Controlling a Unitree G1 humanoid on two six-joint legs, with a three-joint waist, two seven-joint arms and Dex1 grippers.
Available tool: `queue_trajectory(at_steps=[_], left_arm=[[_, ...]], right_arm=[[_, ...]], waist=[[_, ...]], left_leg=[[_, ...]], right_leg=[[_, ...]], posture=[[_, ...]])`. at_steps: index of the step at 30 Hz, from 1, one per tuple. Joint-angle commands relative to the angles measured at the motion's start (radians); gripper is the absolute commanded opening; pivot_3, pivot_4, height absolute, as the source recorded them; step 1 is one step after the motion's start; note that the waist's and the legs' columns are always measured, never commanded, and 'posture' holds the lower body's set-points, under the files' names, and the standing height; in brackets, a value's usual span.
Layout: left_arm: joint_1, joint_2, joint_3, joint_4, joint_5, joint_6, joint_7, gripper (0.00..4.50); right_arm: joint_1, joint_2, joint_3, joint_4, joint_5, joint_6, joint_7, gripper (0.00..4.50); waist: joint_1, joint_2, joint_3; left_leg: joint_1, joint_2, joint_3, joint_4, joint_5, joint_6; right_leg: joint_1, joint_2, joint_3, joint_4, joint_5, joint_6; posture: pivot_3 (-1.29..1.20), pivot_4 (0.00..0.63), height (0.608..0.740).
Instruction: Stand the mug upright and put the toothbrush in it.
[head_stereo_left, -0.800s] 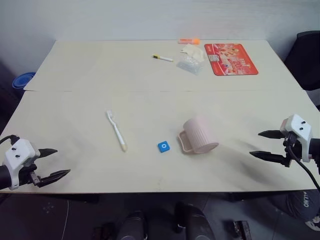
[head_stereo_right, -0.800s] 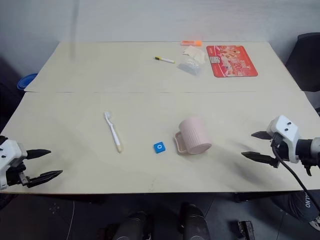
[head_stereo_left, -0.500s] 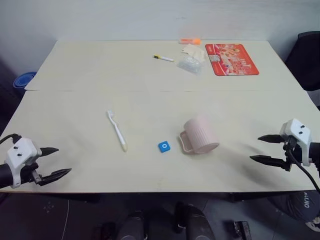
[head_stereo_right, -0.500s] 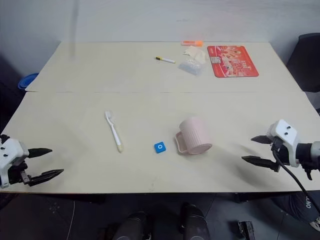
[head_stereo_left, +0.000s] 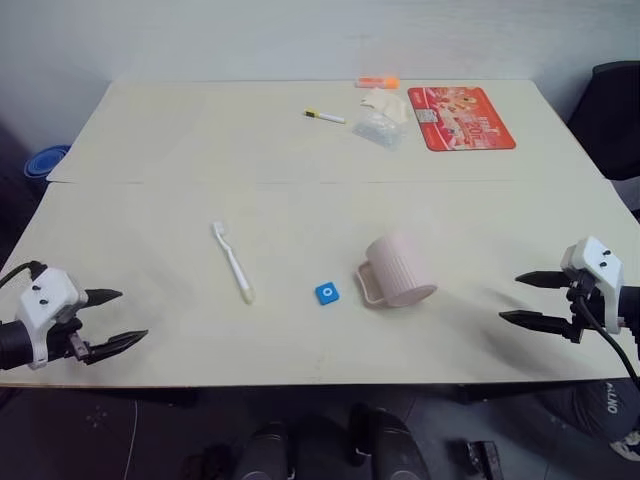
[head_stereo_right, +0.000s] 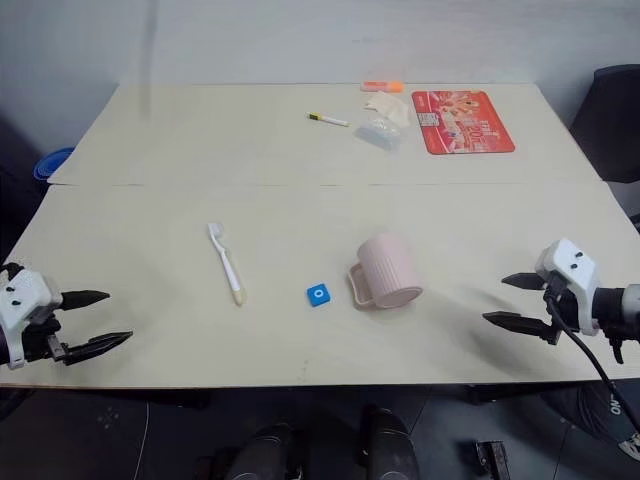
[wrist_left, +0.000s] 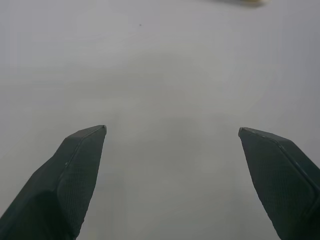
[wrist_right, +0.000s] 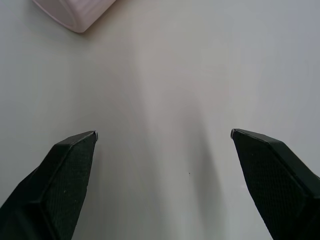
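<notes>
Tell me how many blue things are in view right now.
2. A small blue square block lies on the table between the toothbrush and the mug. A blue round object sits off the table's far left edge, partly hidden.

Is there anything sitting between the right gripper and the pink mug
Nothing visible. Bare table lies between the open right gripper and the mug; the blue square sits on the mug's other side.
</notes>
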Motion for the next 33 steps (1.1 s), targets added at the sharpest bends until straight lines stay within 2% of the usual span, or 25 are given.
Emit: queue_trajectory(at_steps=[1,6,11,13,14,16,18,22,30,33], left_arm=[[-0.062,0.012,-0.002,-0.031,-0.066,0.043,-0.019,4.5],[-0.228,0.035,-0.056,-0.16,-0.217,0.199,-0.04,4.5],[-0.418,0.05,-0.26,-0.293,-0.27,0.287,-0.073,4.5],[-0.537,0.003,-0.438,-0.331,-0.228,0.304,-0.086,4.5],[-0.593,-0.023,-0.534,-0.317,-0.163,0.314,-0.059,4.5],[-0.664,-0.06,-0.656,-0.277,-0.066,0.342,-0.009,4.5],[-0.73,-0.126,-0.754,-0.251,-0.005,0.373,0.036,4.5],[-0.81,-0.254,-0.848,-0.236,0.032,0.485,0.117,4.5],[-0.84,-0.416,-0.936,-0.187,0.121,0.611,0.276,4.5],[-0.847,-0.445,-0.96,-0.176,0.145,0.602,0.288,4.5]], right_arm=[[-0.015,-0.016,-0.059,-0.047,0.038,0.03,-0.005,4.47],[0.052,-0.03,-0.15,-0.178,0.105,0.108,0.01,4.47],[0.064,-0.041,-0.253,-0.461,0.264,0.262,-0.007,4.47],[0.037,-0.066,-0.26,-0.601,0.424,0.394,-0.026,4.47],[0.029,-0.074,-0.262,-0.662,0.479,0.424,-0.033,4.47],[0.009,-0.078,-0.262,-0.725,0.54,0.457,-0.065,4.47],[-0.031,-0.068,-0.248,-0.767,0.587,0.48,-0.135,4.47],[-0.05,-0.063,-0.251,-0.807,0.648,0.508,-0.214,4.47],[-0.008,-0.064,-0.28,-0.838,0.686,0.522,-0.297,4.47],[-0.005,-0.068,-0.278,-0.842,0.7,0.519,-0.315,4.47]], waist=[[0.0,0.0,0.0],[0.02,0.0,0.0],[0.025,0.0,0.0],[0.026,0.0,0.0],[0.026,0.0,0.0],[0.028,-0.001,0.0],[0.026,-0.003,0.001],[0.027,-0.008,0.003],[0.029,-0.009,0.004],[0.028,-0.01,0.004]], left_leg=[[0.0,0.0,0.001,0.0,0.0,0.0],[0.0,0.0,0.002,0.0,0.0,0.0],[0.001,-0.001,0.005,0.0,0.0,-0.001],[0.003,-0.001,0.007,0.0,0.0,-0.001],[0.003,-0.001,0.008,0.0,0.0,-0.001],[0.004,-0.001,0.008,0.0,0.001,-0.001],[0.005,0.001,0.008,0.0,0.0,-0.001],[0.004,0.002,0.01,0.0,0.0,0.0],[0.0,0.001,0.011,0.001,0.0,0.002],[0.0,0.001,0.011,0.003,0.0,0.003]], right_leg=[[-0.001,0.0,0.0,0.0,0.0,0.0],[-0.002,0.0,0.002,0.002,0.0,0.0],[-0.003,0.002,0.006,0.003,0.001,0.001],[-0.002,0.003,0.008,0.004,0.001,0.001],[-0.002,0.004,0.009,0.004,0.001,0.001],[-0.001,0.005,0.011,0.004,0.001,0.002],[0.001,0.014,0.015,0.002,0.002,0.003],[-0.001,0.016,0.017,0.001,0.002,0.003],[-0.004,0.017,0.017,0.0,0.004,0.006],[-0.003,0.016,0.018,-0.002,0.004,0.007]], posture=[[0.0,0.15,0.74],[0.0,0.15,0.74],[0.0,0.15,0.74],[0.0,0.15,0.74],[0.0,0.15,0.74],[0.0,0.15,0.74],[0.0,0.15,0.74],[0.0,0.15,0.74],[0.0,0.15,0.74],[0.0,0.15,0.74]])
